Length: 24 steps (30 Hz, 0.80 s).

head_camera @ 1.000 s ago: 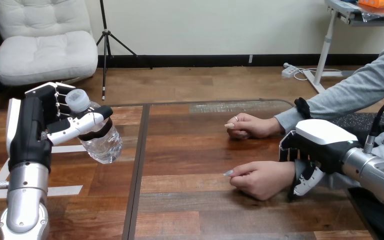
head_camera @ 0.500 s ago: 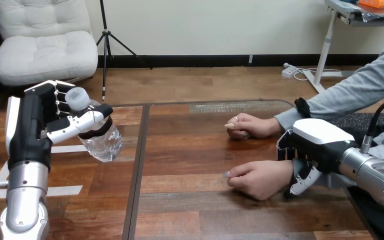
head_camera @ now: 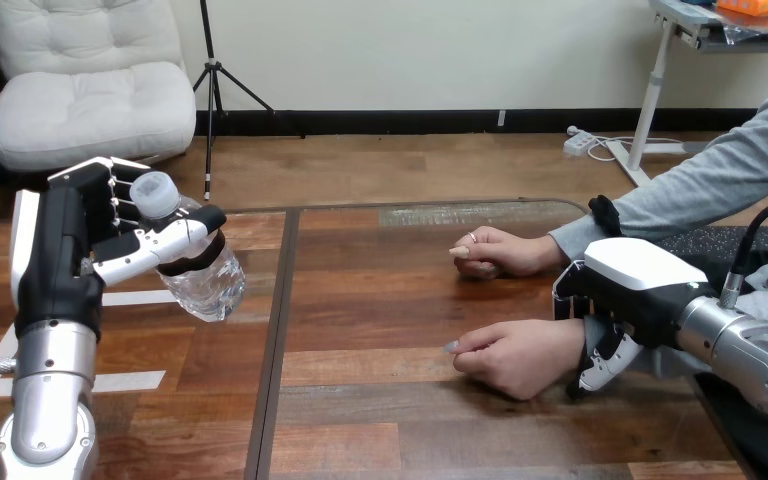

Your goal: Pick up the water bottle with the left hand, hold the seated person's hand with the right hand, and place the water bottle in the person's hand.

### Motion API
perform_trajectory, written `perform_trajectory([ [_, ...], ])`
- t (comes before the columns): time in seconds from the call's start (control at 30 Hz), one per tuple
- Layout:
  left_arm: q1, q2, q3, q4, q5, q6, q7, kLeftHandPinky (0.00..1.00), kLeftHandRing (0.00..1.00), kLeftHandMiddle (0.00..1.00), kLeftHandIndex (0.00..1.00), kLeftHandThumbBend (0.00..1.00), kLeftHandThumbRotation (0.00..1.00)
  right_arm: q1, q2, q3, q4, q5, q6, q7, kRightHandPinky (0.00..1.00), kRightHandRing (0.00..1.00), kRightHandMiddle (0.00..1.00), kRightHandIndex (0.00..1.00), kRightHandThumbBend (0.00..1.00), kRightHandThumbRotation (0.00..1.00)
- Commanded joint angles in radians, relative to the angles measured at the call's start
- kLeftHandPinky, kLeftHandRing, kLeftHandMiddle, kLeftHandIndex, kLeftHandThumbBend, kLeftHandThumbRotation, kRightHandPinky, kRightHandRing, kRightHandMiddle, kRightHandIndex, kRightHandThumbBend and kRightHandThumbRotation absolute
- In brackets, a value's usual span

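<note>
1. The left hand (head_camera: 65,255) is gripping the bottle (head_camera: 200,282) over the left side of the desk (head_camera: 400,300), its thumb lying across the bottle's front and its fingers wrapping round behind the neck.
2. The bottle is hanging clear of the desk and tilting, with its cap up toward the left and its base lower toward the right (a clear bottle with a pale cap and a dark band under the thumb).
3. The left arm (head_camera: 52,400) is rising nearly upright from the bottom edge, silver below the black hand.
4. The person's near hand (head_camera: 520,355) is resting on the desk at the right, loosely curled, with one finger pointing left.
5. The right hand (head_camera: 628,285) is reaching in from the right edge and sitting over the wrist of that near hand, white shell upward; whether it is actually clasping the wrist, I cannot tell.
6. The person's far hand (head_camera: 500,250) is lying on the desk farther back, also curled, apart from the near hand.
7. The bottle is staying well apart from both of the person's hands, with bare desk lying between them.
</note>
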State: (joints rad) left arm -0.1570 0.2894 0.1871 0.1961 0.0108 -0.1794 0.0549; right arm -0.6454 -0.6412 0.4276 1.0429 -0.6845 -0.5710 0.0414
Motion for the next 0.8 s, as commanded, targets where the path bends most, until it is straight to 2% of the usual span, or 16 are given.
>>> perform_trajectory([
  [0.0, -0.04, 0.007, 0.017, -0.082, -0.002, -0.02, 0.002, 0.32, 0.37, 0.4, 0.4, 0.74, 0.0, -0.029, -0.012, 0.012, 0.011, -0.014, -0.001, -0.017, 0.25, 0.3, 0.37, 0.38, 0.96, 0.0],
  [0.43, -0.041, 0.006, 0.016, -0.082, -0.002, -0.02, 0.001, 0.32, 0.37, 0.4, 0.4, 0.74, 0.0, -0.035, -0.017, 0.019, 0.008, -0.024, 0.013, -0.015, 0.19, 0.25, 0.32, 0.33, 0.93, 0.0],
  [0.77, -0.046, 0.005, 0.017, -0.081, -0.011, -0.017, -0.004, 0.32, 0.37, 0.4, 0.4, 0.74, 0.0, -0.042, -0.016, 0.014, 0.022, -0.018, 0.005, -0.008, 0.18, 0.23, 0.3, 0.3, 0.9, 0.0],
])
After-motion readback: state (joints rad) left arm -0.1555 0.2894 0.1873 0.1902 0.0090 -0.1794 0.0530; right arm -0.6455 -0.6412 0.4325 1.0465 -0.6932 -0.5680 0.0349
